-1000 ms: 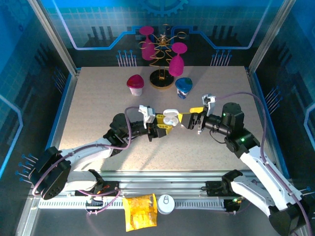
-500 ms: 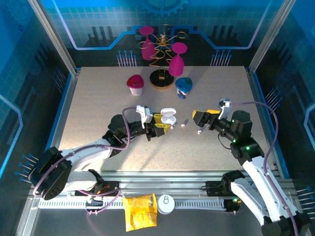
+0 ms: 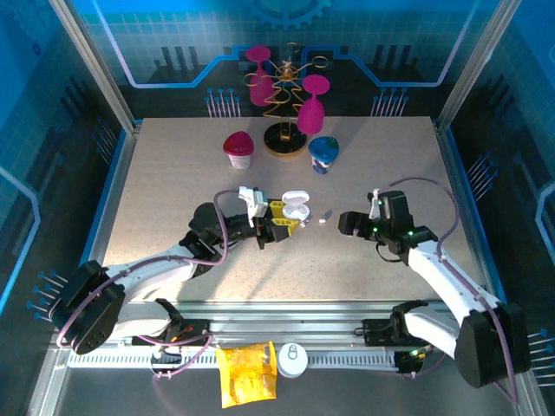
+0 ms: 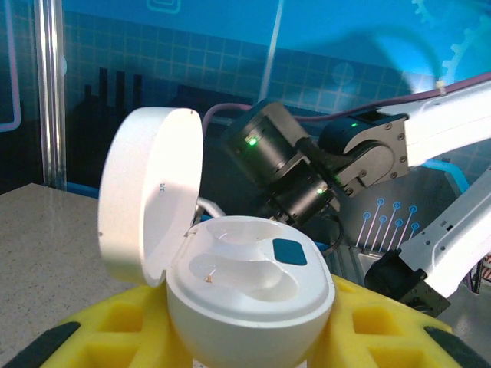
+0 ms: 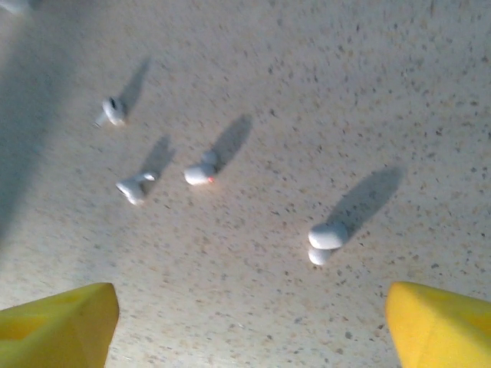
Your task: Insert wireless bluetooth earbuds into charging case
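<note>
Looking down from above, we find the left pincer (image 3: 286,217) clamped on the charging case (image 3: 297,205) near the middle of the counter (image 3: 173,182). On the left wrist camera that case (image 4: 249,295) sits upright between the yellow fingers (image 4: 368,330), its lid (image 4: 149,203) swung up and back on the left, and its moulded top face bared to us. Behind it looms the right arm (image 4: 291,165), green lights glowing.

Over to the other side: the right pincer (image 3: 346,224) hangs low over the counter, just right of the case and apart from it. Its own camera gives us the pincer (image 5: 249,330) with its jaws spread wide, one yellow fingertip (image 5: 57,322) at each bottom corner, and bare speckled counter between them. It grips nothing.

And there are the earbuds (image 5: 199,175), four little white pieces loose on the counter ahead of those fingers. Three lie in a loose cluster to the left, and the fourth sits on its own to the right, nearer the right-hand fingertip. None touches the pincer. From above we make out small white specks for the earbuds (image 3: 320,222), lying between the case and the right pincer.

At the far edge stand a gold wire rack (image 3: 286,104) carrying magenta cups, an upright white cup with a magenta lid (image 3: 238,149) and a blue cup (image 3: 323,153), all well clear of both arms.
</note>
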Controlling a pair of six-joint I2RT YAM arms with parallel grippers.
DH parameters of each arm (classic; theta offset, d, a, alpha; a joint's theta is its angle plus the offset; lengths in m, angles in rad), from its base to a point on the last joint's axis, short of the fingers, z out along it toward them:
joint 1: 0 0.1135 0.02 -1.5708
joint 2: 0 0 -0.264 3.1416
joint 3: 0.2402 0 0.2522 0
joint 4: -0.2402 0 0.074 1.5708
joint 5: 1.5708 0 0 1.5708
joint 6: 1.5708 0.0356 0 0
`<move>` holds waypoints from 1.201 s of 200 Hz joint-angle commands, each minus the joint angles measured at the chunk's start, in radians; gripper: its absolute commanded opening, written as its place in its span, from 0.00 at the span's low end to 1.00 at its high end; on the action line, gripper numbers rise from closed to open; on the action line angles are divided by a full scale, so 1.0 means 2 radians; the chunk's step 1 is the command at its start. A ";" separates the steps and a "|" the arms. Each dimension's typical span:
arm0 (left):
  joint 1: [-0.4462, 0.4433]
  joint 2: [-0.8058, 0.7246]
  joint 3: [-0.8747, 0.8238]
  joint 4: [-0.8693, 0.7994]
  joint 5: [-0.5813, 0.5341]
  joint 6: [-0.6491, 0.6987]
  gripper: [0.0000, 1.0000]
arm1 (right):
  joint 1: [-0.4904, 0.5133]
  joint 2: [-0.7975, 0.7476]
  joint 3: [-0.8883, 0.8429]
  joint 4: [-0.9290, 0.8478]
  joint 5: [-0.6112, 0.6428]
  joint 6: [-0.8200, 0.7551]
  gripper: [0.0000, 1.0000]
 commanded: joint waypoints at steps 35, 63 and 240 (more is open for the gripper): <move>0.005 -0.001 -0.003 0.023 0.001 0.000 0.26 | 0.010 0.096 0.012 0.027 0.012 0.003 0.64; 0.005 -0.003 -0.004 0.022 0.001 0.001 0.26 | 0.011 0.134 0.026 0.017 0.037 0.052 0.58; 0.005 -0.019 -0.008 -0.002 -0.003 0.013 0.26 | 0.033 0.233 0.084 0.036 0.054 0.024 0.41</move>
